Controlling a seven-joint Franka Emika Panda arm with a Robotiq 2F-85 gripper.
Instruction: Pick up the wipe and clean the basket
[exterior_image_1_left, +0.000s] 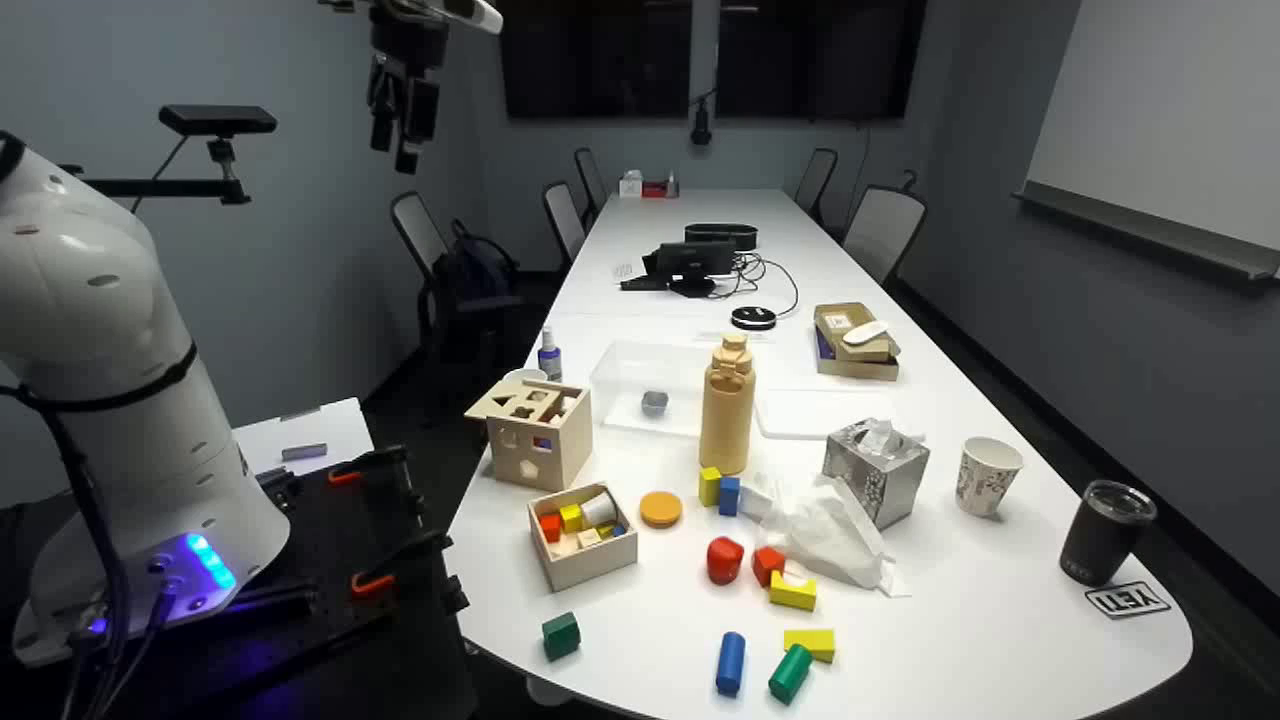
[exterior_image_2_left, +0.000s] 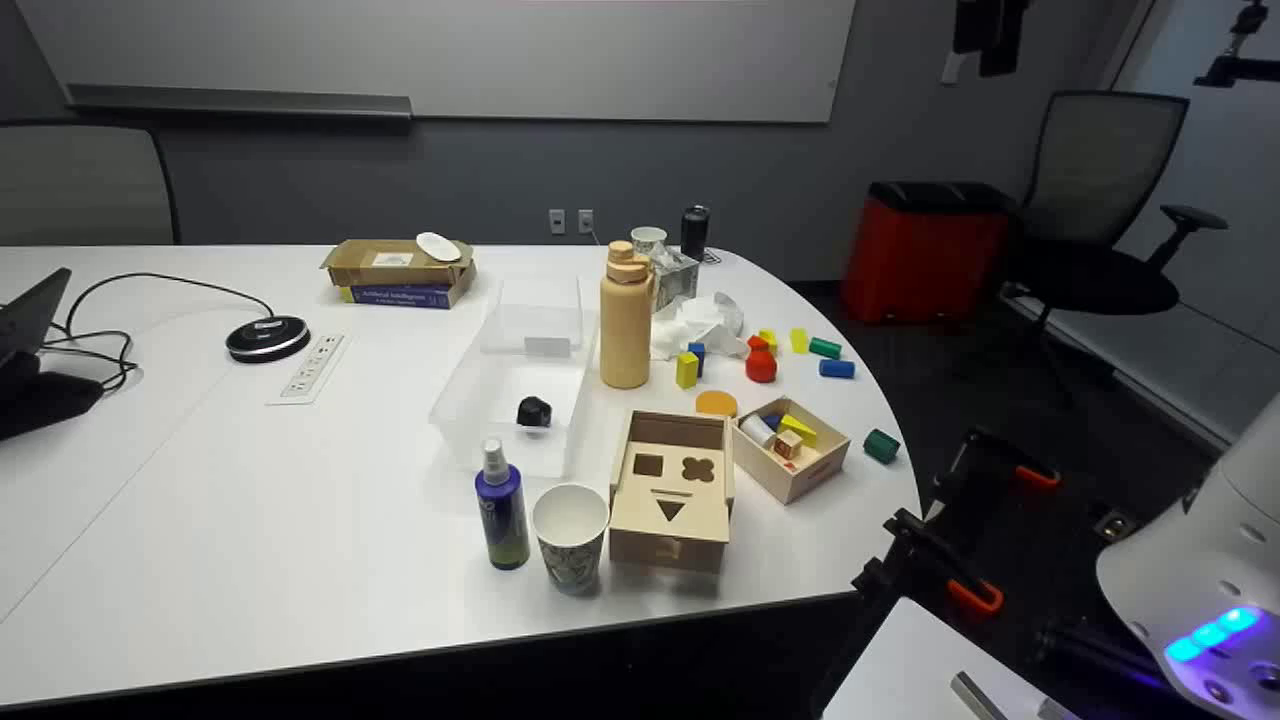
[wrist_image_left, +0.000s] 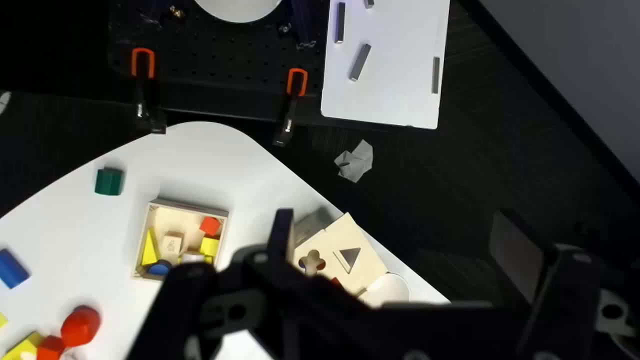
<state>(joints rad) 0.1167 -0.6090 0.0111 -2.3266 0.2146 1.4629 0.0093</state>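
Note:
The wipe is a crumpled white sheet (exterior_image_1_left: 825, 535) on the white table, in front of the silver tissue box; it also shows in an exterior view (exterior_image_2_left: 705, 322). The basket is a clear plastic bin (exterior_image_1_left: 640, 362) behind the tan bottle, also visible in an exterior view (exterior_image_2_left: 470, 385). A small dark object (exterior_image_2_left: 534, 412) lies in it. My gripper (exterior_image_1_left: 397, 150) is high above the table's left edge, far from wipe and basket. In the wrist view its fingers (wrist_image_left: 400, 245) are wide apart with nothing between them. Wipe and basket are out of the wrist view.
A tall tan bottle (exterior_image_1_left: 728, 410) stands between wipe and basket. The tissue box (exterior_image_1_left: 880, 475) is beside the wipe. A wooden shape box (exterior_image_1_left: 540, 435), a small block tray (exterior_image_1_left: 585, 560), a spray bottle (exterior_image_2_left: 502, 510), a paper cup (exterior_image_2_left: 571, 535) and loose blocks stand around.

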